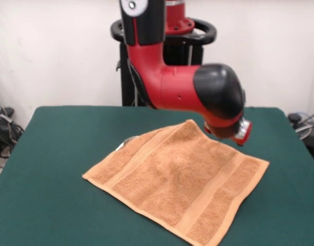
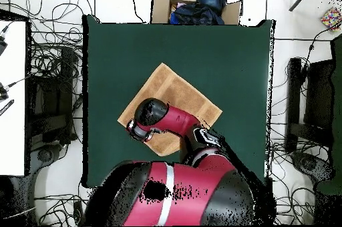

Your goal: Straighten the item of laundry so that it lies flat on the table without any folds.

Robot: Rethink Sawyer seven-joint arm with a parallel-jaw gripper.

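On green table (image 1: 54, 154) centre, orange-tan towel (image 1: 177, 179) lies flat, diamond-wise, white tag (image 1: 121, 145) at 10 o'clock; hand (image 1: 238, 132) over 2 o'clock edge, grip state unclear. No readable writing.

We see a plain white wall (image 1: 54, 51) behind, a pale floor (image 2: 284, 37) strewn with tangled black cables (image 2: 50, 57), an open cardboard box (image 2: 195, 7) holding dark cloth, and a white desk (image 2: 12, 97).
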